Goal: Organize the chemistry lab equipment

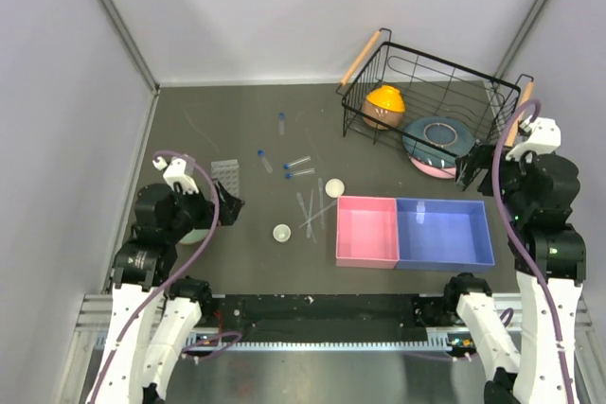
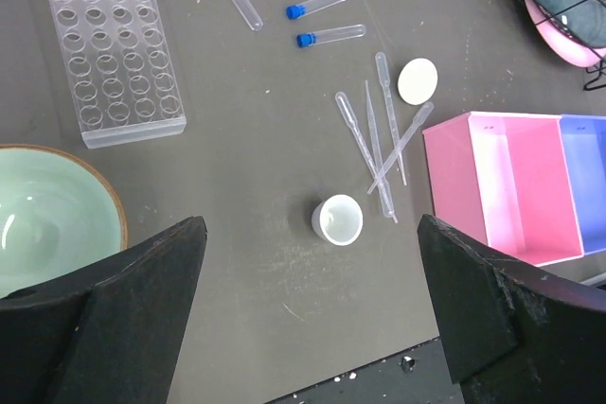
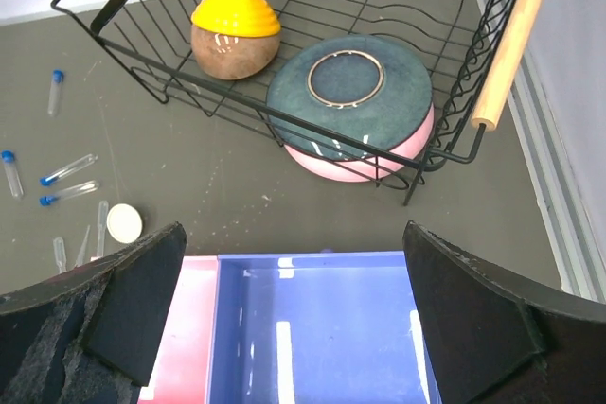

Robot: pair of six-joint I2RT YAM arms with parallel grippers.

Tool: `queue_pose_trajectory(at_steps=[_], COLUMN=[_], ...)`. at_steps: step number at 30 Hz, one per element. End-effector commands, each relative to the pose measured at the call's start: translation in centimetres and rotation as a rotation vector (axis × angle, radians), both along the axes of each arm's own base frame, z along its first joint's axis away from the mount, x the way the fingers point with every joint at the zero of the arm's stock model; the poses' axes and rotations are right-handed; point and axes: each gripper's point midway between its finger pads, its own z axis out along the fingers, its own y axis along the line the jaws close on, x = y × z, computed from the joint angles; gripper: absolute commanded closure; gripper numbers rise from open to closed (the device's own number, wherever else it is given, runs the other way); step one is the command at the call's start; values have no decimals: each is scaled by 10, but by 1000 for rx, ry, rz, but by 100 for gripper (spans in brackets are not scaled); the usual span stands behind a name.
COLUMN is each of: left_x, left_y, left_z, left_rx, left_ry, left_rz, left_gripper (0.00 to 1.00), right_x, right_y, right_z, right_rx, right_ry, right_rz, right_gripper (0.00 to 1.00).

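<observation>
Nothing sorted yet. Loose ahead of the released left hand (image 2: 312, 267) lie tubes (image 2: 317, 3), pipettes (image 2: 379, 153), dishes (image 2: 338, 219); rack (image 2: 114, 54) empty. The right hand (image 3: 294, 253) released too, empty.

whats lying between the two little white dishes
A loose bunch of clear pipettes lies between the open dish and the flat-looking dish. The left wrist view shows it best.
</observation>
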Motion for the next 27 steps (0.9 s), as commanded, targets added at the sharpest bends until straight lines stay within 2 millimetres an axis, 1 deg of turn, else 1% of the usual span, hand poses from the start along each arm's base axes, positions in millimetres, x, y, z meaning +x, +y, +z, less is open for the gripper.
queue_pose_trajectory(at_steps=[1,2,3,4,5,6,9,11,12,14,15,16,17,18,19,20,21,22,23,24,27], left_x=[3,3,3,3,5,4,7,9,13,14,15,19,16,16,23,22,26,32,38,42,69], left_y=[6,7,6,4,2,-4,-17,-23,-24,-31,-33,-31,-38,-40,-33,-40,-38,-39,-36,-37,-32], left_z=[19,23,24,28,26,25,19,12,12,4,2,-2,-4,-6,-11,-12,-15,-20,-22,-24,-26], left_rx=[43,49,47,43,34,17,-50,-93,-104,-108,-100,-70,-43,-13,54,84,112,137,155,166,216], left_ry=[-35,-45,-45,-51,-32,-19,48,86,78,114,126,153,167,179,198,201,212,235,240,250,247], left_rz=[12,10,3,-4,-14,-44,-83,-81,-75,-86,-88,-63,-89,-90,-45,-66,-48,-43,-21,-17,44], left_gripper=[1,1,1,1,1,1,2,2,2,2,2,2,2,2,2,2,2,2,2,2,1], right_x=[1,-1,-3,-5,-8,-17,-38,-45,-52,-57,-61,-61,-62,-64,-59,-59,-56,-51,-46,-47,-37], right_y=[8,11,21,28,35,54,80,84,90,97,105,109,113,120,123,128,130,132,132,137,141], right_z=[4,1,-2,-4,-12,-16,-29,-36,-43,-54,-55,-59,-62,-61,-64,-63,-65,-69,-67,-70,-76], right_rx=[-36,-52,-80,-114,-129,-162,-214,-235,-268,-280,-279,-248,-226,-199,-166,-153,-132,-111,-102,-116,-187], right_ry=[-22,-18,-21,-28,-27,-39,-33,-21,-19,-15,-37,-22,-19,-31,-6,-2,17,51,63,84,134], right_rz=[72,103,188,247,306,457,687,743,819,907,976,1008,1038,1086,1111,1138,1150,1157,1150,1175,1182], right_gripper=[1,1,1,1,1,1,1,1,1,1,1,1,1,1,1,1,1,1,1,1,1])
